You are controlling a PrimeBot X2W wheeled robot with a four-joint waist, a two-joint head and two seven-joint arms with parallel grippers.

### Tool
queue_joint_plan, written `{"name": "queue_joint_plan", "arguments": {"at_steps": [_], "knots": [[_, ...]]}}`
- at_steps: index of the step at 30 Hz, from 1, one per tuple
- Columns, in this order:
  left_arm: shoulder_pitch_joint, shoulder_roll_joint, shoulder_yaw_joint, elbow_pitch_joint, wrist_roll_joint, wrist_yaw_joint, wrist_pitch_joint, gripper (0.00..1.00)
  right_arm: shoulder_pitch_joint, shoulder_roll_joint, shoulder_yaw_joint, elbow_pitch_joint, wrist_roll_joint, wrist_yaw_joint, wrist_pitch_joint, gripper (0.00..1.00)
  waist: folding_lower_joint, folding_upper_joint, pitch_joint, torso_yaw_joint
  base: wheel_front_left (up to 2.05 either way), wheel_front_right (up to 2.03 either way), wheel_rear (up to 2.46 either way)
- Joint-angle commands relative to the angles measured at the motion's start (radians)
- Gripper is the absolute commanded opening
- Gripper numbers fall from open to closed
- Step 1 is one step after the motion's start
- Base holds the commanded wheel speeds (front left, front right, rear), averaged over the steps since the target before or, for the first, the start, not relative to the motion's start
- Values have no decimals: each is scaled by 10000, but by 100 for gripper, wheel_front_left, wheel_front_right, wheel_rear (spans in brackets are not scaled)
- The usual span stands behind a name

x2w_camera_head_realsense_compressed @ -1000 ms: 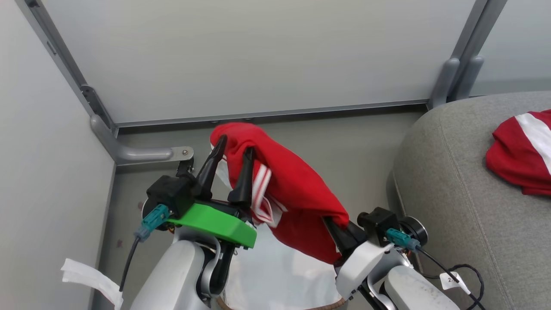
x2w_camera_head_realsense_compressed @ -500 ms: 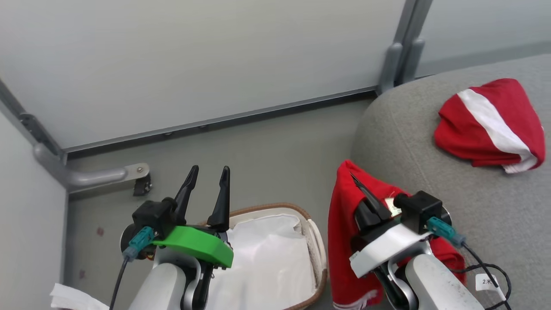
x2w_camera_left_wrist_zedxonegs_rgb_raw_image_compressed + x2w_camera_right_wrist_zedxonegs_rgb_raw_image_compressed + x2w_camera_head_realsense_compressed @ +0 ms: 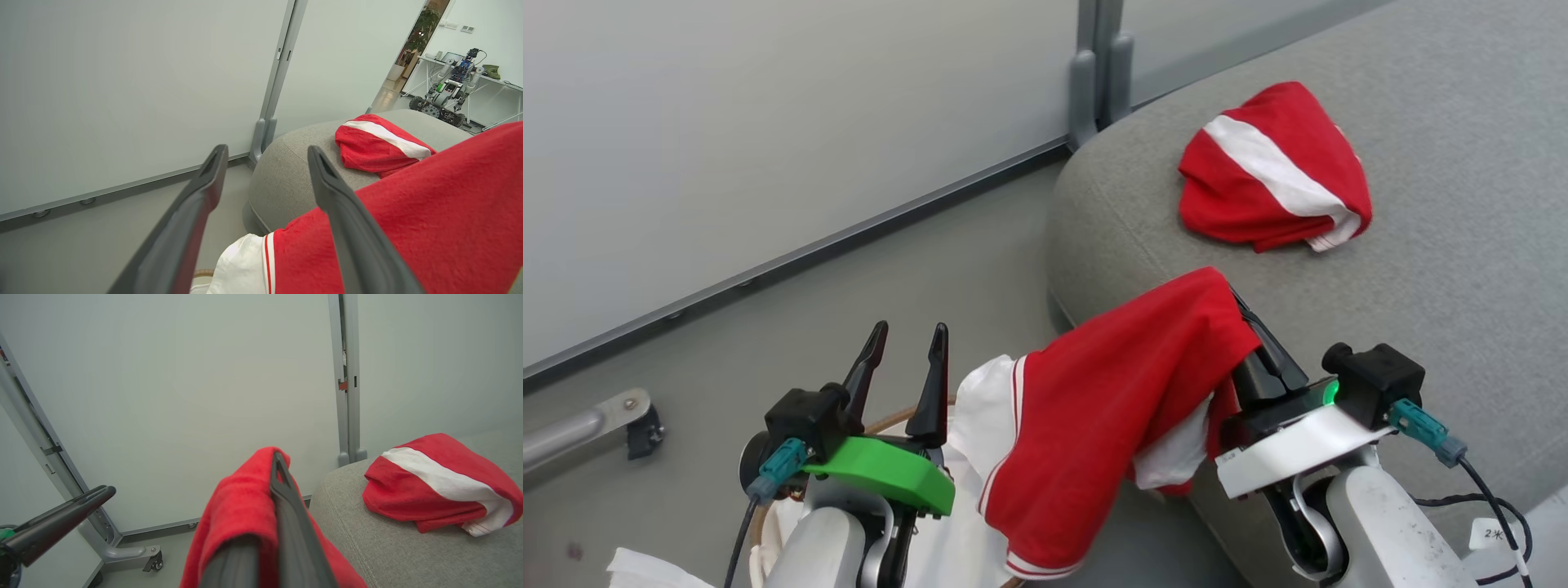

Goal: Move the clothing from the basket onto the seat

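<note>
My right gripper (image 3: 1243,309) is shut on a red garment with white trim (image 3: 1111,408). The cloth hangs from it, over the front left edge of the grey seat (image 3: 1462,245), and trails down to the basket. In the right wrist view the same red cloth (image 3: 241,498) wraps the closed fingers (image 3: 286,498). A second red garment with a white stripe (image 3: 1270,167) lies bunched on the seat. My left gripper (image 3: 911,328) stands open and empty above the basket's brown rim (image 3: 886,425) and white liner (image 3: 964,531). From the left wrist, its gripper (image 3: 267,148) has the held garment (image 3: 408,212) beside its right finger.
Pale wall panels with a grey metal post (image 3: 1098,73) stand behind the seat. A panel foot with a caster (image 3: 596,420) juts onto the floor at the left. Another robot (image 3: 445,90) stands far off to the right of a doorway. A cable (image 3: 1494,506) loops by my right forearm.
The head camera has swung right. My left gripper let go of the red garment and opened. My right gripper has carried the garment from above the basket to the seat's edge.
</note>
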Motion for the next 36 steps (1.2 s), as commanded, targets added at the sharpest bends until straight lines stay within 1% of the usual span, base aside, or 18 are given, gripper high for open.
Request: {"name": "queue_joint_plan", "arguments": {"at_steps": [1,7,10,13,17,20,22,25,26,29,33,36], "knots": [[24,32,38,-7,142,-36,-9,100,19,-24,-57,-132,77,-11,-21,0,0,-1,332,-1142,0,0,0],[-304,40,-246,234,331,-108,-9,100,43,-18,-668,-775,171,-11,-21,0,0,-1,680,-1467,0,0,0],[-426,40,-438,410,303,-115,-9,100,-132,-38,-1450,-1262,228,-11,-21,0,0,-1,812,-1539,0,0,0],[-560,44,-648,499,212,-127,-9,100,-562,-1,-2069,-1748,-234,-9,-21,0,0,-1,971,-1591,0,0,0],[-717,44,-892,494,242,-132,-9,100,-1696,-82,-2636,-2085,-1338,-9,-21,0,0,-1,1224,-1603,0,0,0],[-728,72,-949,453,289,-133,-9,100,-2989,-596,-2926,-2162,-1864,-11,-19,0,0,-1,1415,-1590,0,0,0],[-723,158,-937,417,306,-133,-9,100,-3869,-988,-2991,-1989,-2062,-11,-21,0,0,-1,1543,-1569,0,0,0],[-674,275,-868,338,345,-134,-9,100,-5197,-1563,-2820,-1529,-2295,-11,-15,0,0,-1,1726,-1532,0,0,0],[-670,277,-910,291,390,-134,-9,100,-5749,-1845,-2829,-1307,-2349,-11,-16,0,0,-1,1835,-1452,0,0,0],[-830,364,-1075,202,429,-135,-9,100,-6996,-2422,-2905,-672,-2635,-11,-12,0,0,-1,2142,-1120,0,0,0],[-1061,498,-1354,156,371,-134,-9,100,-8310,-2909,-3276,338,-3184,-12,-12,0,0,-1,2579,-623,0,0,0],[-1287,578,-1534,124,299,-134,-9,100,-9010,-3125,-3442,1218,-3719,-12,-10,0,0,-1,2933,-266,0,0,0]]}}
